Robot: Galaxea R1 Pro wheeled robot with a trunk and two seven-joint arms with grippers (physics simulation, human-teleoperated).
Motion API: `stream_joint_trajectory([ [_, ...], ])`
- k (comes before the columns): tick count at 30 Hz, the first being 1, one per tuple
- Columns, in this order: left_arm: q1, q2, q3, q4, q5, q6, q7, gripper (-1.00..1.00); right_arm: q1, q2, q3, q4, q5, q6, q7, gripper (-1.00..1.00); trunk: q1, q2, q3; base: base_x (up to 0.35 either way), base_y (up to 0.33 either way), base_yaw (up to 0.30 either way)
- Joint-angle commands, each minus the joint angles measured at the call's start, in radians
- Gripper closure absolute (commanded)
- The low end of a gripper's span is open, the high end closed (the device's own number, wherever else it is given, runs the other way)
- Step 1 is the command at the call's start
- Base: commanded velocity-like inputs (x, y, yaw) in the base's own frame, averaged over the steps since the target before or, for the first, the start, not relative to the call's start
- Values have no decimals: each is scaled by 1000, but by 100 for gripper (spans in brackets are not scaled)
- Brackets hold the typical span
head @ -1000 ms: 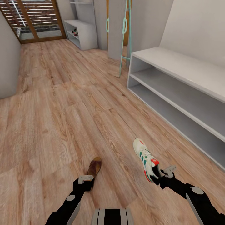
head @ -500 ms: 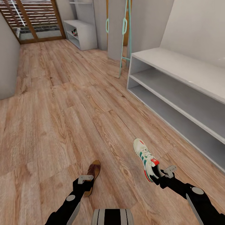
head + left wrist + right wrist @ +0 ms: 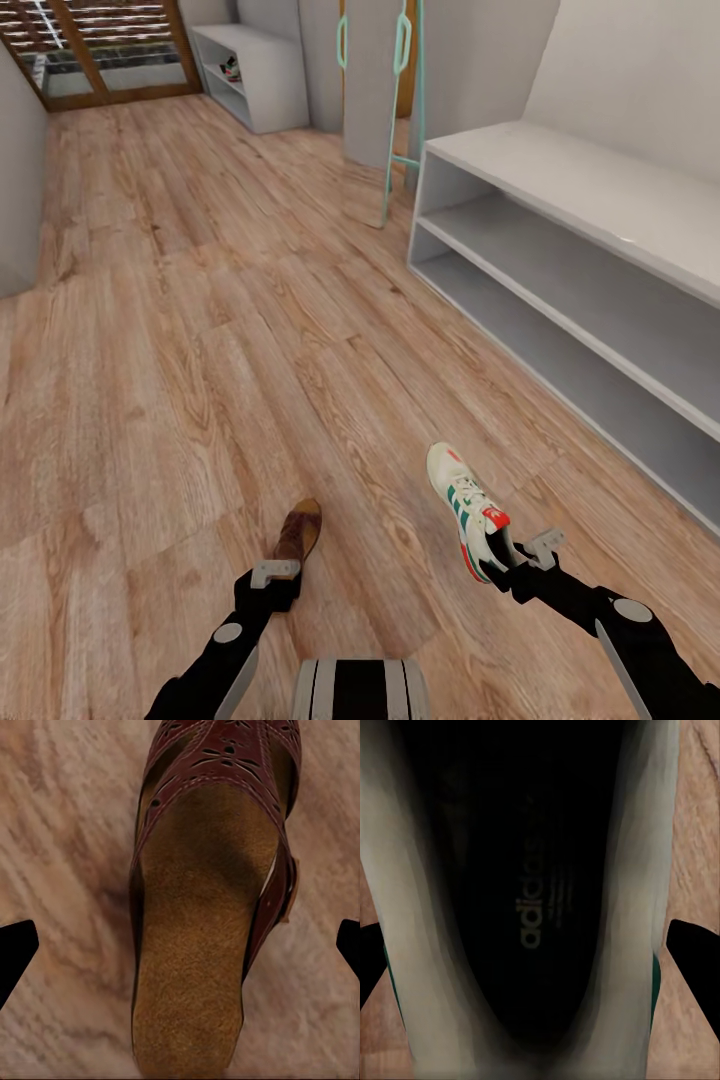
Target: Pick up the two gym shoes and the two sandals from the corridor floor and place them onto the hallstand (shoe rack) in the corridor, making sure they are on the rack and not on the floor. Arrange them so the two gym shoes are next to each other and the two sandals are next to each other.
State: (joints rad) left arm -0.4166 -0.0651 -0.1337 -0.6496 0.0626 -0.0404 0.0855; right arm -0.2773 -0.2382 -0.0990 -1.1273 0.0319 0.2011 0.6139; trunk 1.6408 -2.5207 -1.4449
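A gym shoe (image 3: 468, 510), white with green stripes and a red-orange tongue, is carried at its heel end by the right gripper (image 3: 520, 562); the right wrist view looks straight into its dark insole (image 3: 536, 907), with the black fingertips (image 3: 694, 945) at either side of the shoe's walls, so the gripper looks clenched on it. A brown sandal (image 3: 298, 531) is below the left gripper (image 3: 272, 578), its cut-out strap and tan footbed (image 3: 199, 967) lying between the fingertips (image 3: 15, 945), which stand at the frame's edges, wide open, with clear gaps on both sides of the sandal. Only the gym shoe appears lifted above the corridor floor (image 3: 180, 380). The step in hand looks like grasping the sandal, with the gym shoe already held, before going to the hallstand (image 3: 600, 200), which stands ahead to the right, well apart from both grippers. Its top and two open shelves hold nothing in the visible part. Next, the left gripper must close on the sandal and lift it; after that the base must close in and turn right, then each arm must reach over a shelf and set its shoe down, leaving room beside it for its mate. A farther white unit (image 3: 250, 70) holds a small shoe-like object on a shelf.
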Motion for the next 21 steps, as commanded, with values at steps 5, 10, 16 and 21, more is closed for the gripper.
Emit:
stream_joint_trajectory([
  [5, -1, -1, -7, 0, 6, -3, 7, -100, 0, 0, -2, -3, 1, 6, 6, 100, 2, -1, -28, 0, 0, 0],
  [10, -1, 0, -7, 0, 6, -3, 7, -100, 0, 0, -1, -46, 1, 7, 6, 100, 4, -3, -51, 0, 0, 0],
  [16, -1, 1, -23, 0, -8, -3, 8, -100, 0, -1, -11, -220, -3, 72, 6, 100, 5, -3, -56, 0, 0, 0],
  [21, -1, -2, -28, -1, -42, -3, 9, -100, 0, 3, -26, -274, -9, 147, 6, 100, 5, -3, -56, 0, 0, 0],
])
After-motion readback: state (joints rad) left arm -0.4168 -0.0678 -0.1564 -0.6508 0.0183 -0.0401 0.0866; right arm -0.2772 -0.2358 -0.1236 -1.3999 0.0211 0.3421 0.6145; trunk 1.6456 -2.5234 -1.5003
